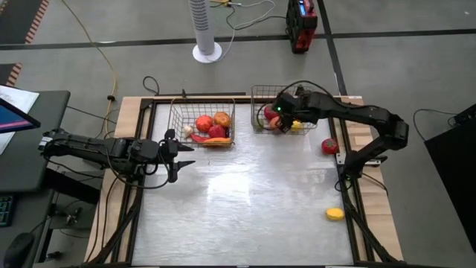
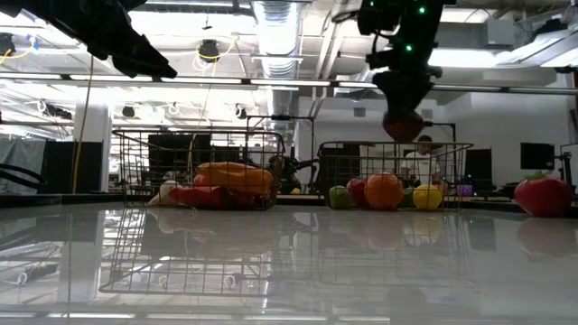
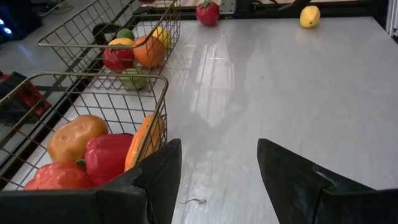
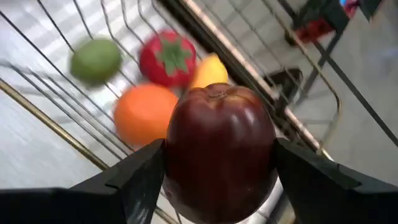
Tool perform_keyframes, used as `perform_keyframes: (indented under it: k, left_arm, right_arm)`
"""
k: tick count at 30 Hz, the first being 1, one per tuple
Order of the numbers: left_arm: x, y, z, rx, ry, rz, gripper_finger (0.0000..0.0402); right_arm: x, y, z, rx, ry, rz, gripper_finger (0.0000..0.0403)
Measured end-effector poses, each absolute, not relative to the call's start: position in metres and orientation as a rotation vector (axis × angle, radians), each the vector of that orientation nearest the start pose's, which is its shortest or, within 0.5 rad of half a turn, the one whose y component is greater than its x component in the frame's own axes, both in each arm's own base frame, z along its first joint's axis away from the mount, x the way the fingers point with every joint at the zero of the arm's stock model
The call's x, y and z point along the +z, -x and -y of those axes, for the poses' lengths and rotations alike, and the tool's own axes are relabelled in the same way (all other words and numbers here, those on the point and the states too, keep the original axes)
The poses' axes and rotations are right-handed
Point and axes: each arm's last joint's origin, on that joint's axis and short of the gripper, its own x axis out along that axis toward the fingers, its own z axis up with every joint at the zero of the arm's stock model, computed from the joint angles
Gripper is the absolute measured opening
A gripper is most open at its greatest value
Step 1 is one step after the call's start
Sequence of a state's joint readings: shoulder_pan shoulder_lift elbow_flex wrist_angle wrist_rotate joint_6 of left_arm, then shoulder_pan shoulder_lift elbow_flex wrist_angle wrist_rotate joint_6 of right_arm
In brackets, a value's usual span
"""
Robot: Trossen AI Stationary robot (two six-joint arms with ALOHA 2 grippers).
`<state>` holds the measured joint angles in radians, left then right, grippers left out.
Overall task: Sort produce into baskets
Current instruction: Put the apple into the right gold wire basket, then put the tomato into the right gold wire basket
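Right gripper (image 4: 214,186) pinches dark red apple (image 4: 219,149) above right basket (image 1: 258,95); left gripper (image 3: 217,180) spread.

Grey floor with dark tape lines, white tower fan (image 1: 206,30), ceiling ducts (image 2: 275,23), fluorescent strip lights (image 2: 271,83)

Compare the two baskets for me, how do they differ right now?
The left basket holds long vegetables, an orange carrot and a red pepper; the right basket holds round fruit: an orange, a green piece, a lemon. The right tool hangs over the right basket gripping a dark red apple; the left tool waits open beside the left basket. Both are wire mesh rectangles.
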<state>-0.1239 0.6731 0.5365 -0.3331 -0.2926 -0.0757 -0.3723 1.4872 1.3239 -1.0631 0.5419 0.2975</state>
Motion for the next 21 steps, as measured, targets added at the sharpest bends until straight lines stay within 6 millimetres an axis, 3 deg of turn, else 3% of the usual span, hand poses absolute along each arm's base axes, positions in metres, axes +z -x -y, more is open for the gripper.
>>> perform_keyframes:
  k: [6,11,15,21]
  left_arm:
    - [0.251,-0.149,0.010,0.180,-0.037,-0.455,0.0199]
    - [0.251,-0.149,0.010,0.180,-0.037,-0.455,0.0199]
    - [0.251,-0.149,0.010,0.181,-0.036,-0.454,0.0199]
    - [0.251,-0.149,0.010,0.182,-0.033,-0.454,0.0199]
  right_arm:
    - [0.295,-0.242,0.109,-0.977,-0.200,-1.276,0.0351]
    - [0.293,-0.225,0.099,-1.034,-0.252,-1.437,0.0354]
    - [0.292,-0.217,0.087,-0.983,-0.329,-1.574,0.0352]
    - [0.265,-0.211,0.078,-0.878,-0.485,-1.714,0.0352]
